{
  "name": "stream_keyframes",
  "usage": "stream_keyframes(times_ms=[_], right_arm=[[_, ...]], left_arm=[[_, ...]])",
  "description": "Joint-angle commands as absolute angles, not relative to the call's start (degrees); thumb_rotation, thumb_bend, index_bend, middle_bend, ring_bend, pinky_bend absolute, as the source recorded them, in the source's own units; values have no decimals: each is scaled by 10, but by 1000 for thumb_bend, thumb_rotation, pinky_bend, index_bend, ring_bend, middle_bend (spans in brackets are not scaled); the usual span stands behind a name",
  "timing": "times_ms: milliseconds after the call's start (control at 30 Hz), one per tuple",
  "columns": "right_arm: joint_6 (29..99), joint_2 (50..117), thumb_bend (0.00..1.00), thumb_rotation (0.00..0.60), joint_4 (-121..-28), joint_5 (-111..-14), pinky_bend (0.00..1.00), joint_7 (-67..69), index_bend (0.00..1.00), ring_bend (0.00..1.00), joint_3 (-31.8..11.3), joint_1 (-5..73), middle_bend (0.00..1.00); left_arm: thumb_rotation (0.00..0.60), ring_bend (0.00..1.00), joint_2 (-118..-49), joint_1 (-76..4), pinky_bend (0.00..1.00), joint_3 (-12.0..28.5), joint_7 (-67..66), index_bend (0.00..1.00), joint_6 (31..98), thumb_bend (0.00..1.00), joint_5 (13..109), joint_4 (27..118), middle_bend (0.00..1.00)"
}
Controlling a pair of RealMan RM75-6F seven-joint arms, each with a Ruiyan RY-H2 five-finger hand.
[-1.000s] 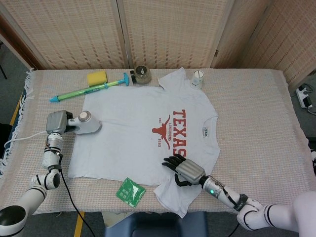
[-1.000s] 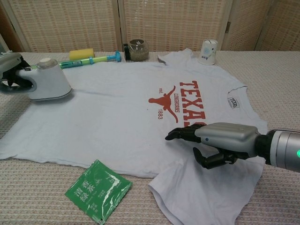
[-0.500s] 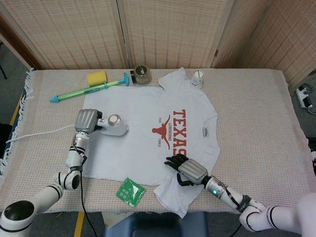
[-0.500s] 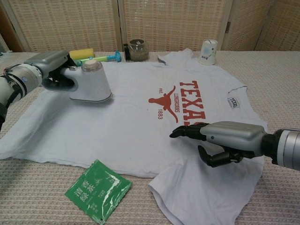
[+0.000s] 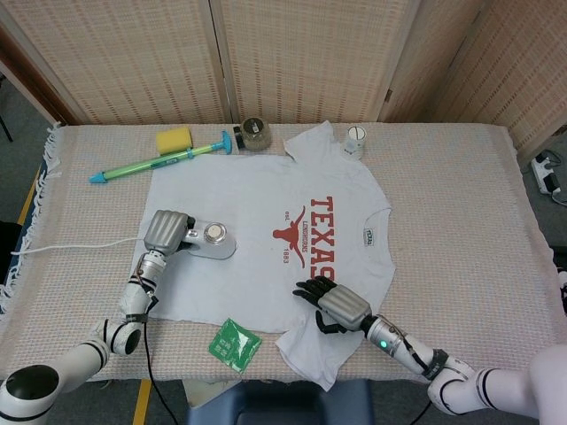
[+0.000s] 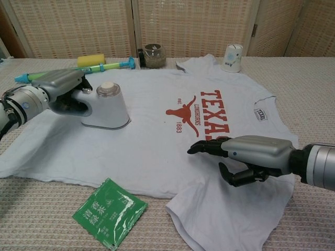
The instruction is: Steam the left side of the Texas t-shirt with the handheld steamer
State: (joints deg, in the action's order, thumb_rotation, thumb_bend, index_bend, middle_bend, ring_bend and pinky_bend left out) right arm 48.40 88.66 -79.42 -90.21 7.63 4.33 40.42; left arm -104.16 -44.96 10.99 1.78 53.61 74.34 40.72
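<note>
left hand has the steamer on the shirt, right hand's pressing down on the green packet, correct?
Not quite. The right hand rests on the Texas t-shirt near its sleeve, not on the green packet, which lies untouched; the chest view shows it. The left hand does hold the steamer on the shirt.

Looks like a staged indoor test room rather than a lived-in home. Woven folding screens (image 5: pixel 292 53) closing off the 12 o'clock side, a surface (image 5: pixel 461 204) draped in fringed woven cloth, a power strip (image 5: pixel 547 173) on bare grey floor at 3 o'clock, yellow floor tape (image 5: pixel 142 400) at 7 o'clock.
</note>
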Motion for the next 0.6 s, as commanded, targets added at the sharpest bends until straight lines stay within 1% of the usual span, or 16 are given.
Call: stream_keyframes(times_ms=[33,367,600], right_arm=[[483,887,868,198,-793,-903,0,78,0,0,43,405,0],[484,889,868,199,-789,-906,0,84,0,0,44,407,0],[491,882,867,199,-793,-907,0,85,0,0,45,404,0]], left_arm=[[600,839,-1025,-436,675,97,29,836,547,550,756,420,1000],[600,839,-981,-400,675,65,36,836,582,550,788,448,1000],[600,838,-955,-377,675,58,44,836,592,550,789,466,1000]])
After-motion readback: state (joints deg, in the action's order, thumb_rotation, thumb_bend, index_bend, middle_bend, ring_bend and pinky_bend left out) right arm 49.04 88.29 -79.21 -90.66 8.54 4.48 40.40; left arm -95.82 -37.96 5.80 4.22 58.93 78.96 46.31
